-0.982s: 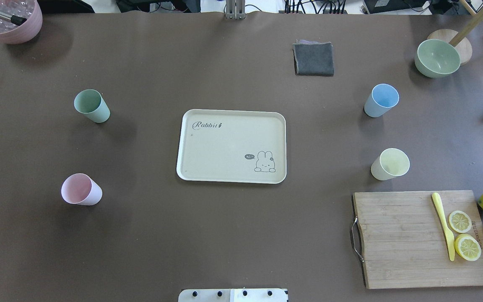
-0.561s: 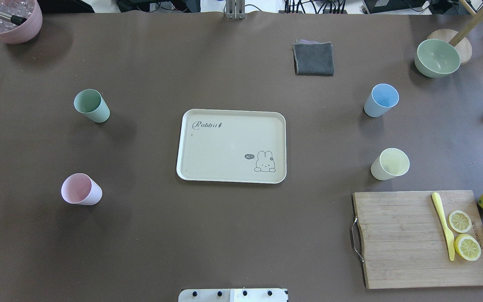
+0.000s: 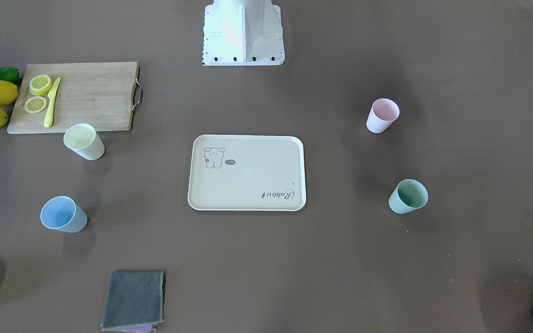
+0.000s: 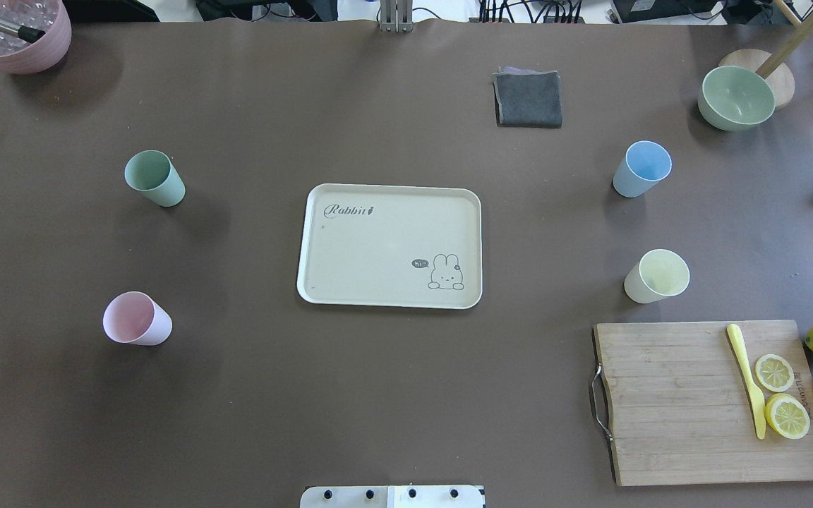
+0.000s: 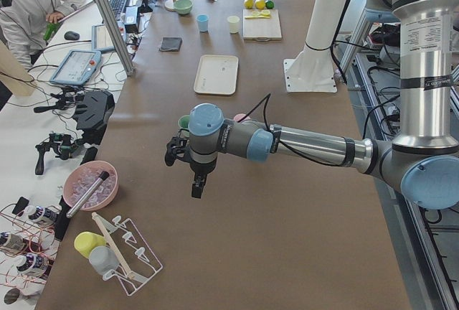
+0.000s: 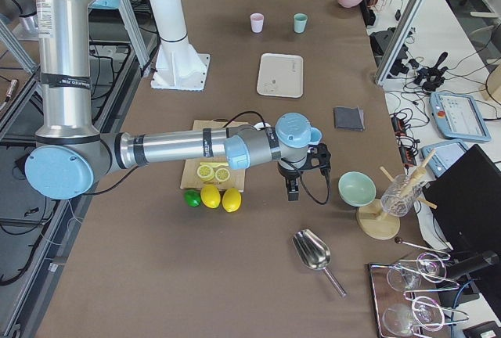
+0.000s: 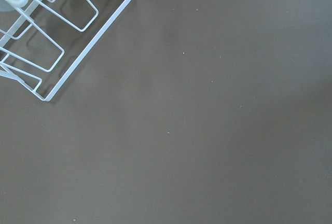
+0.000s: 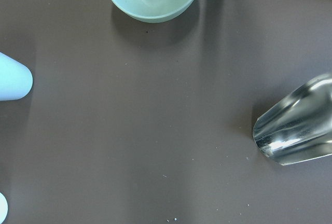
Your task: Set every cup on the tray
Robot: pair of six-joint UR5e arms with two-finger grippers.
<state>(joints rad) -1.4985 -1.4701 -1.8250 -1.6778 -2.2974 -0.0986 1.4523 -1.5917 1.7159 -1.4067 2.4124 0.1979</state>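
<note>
You have a mint cup (image 4: 154, 178), a pink cup (image 4: 137, 319), a light blue cup (image 4: 641, 168) and a pale yellow cup (image 4: 656, 276). Your tray (image 4: 378, 233) is cream, printed with a grey bunny and script. The tabletop (image 4: 378, 395) is brown, the cloth (image 4: 528, 99) dark grey.

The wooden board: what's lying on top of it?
On the wooden board lie a yellow knife and two lemon slices. Anything beneath the board is hidden.
</note>
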